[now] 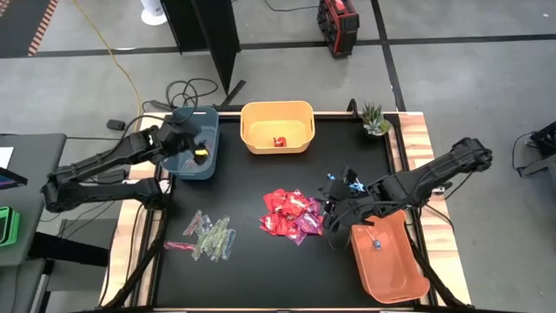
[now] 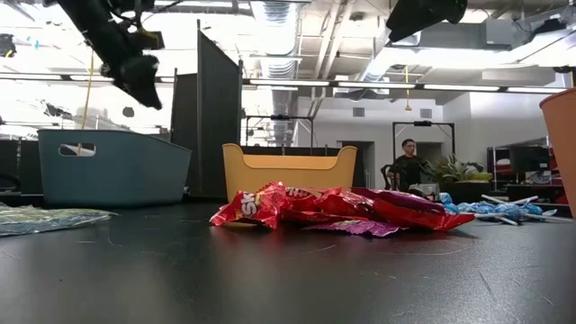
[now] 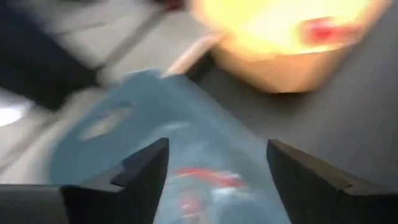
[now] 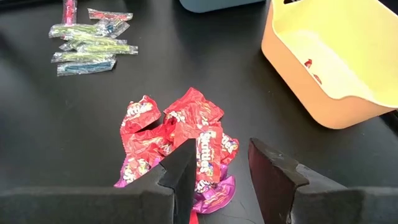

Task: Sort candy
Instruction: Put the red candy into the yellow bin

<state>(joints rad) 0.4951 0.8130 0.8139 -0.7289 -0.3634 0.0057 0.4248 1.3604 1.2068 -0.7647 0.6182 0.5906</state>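
A heap of shiny red and magenta packets [image 1: 291, 213] [image 4: 180, 134] lies mid-table. Blue lollipops [image 1: 343, 183] lie just beyond it, and the green stick packets [image 1: 208, 236] [image 4: 87, 46] lie toward the left. My right gripper [image 1: 337, 213] [image 4: 219, 158] hangs open above the right edge of the red heap, clear of it. My left gripper [image 1: 189, 142] [image 3: 217, 149] is open and empty over the blue bin [image 1: 213, 139] [image 3: 186, 118], where a blurred red-and-clear packet [image 3: 205, 177] lies inside. One red packet [image 1: 280, 142] sits in the yellow bin [image 1: 276, 109], and one lollipop [image 1: 377, 244] in the orange bin [image 1: 395, 274].
The three bins stand at the table's far left, far middle and near right. A small potted plant [image 1: 375, 120] sits at the far right corner. Bare black tabletop lies between the heaps and along the near edge. A person [image 2: 409, 162] stands far back in the room.
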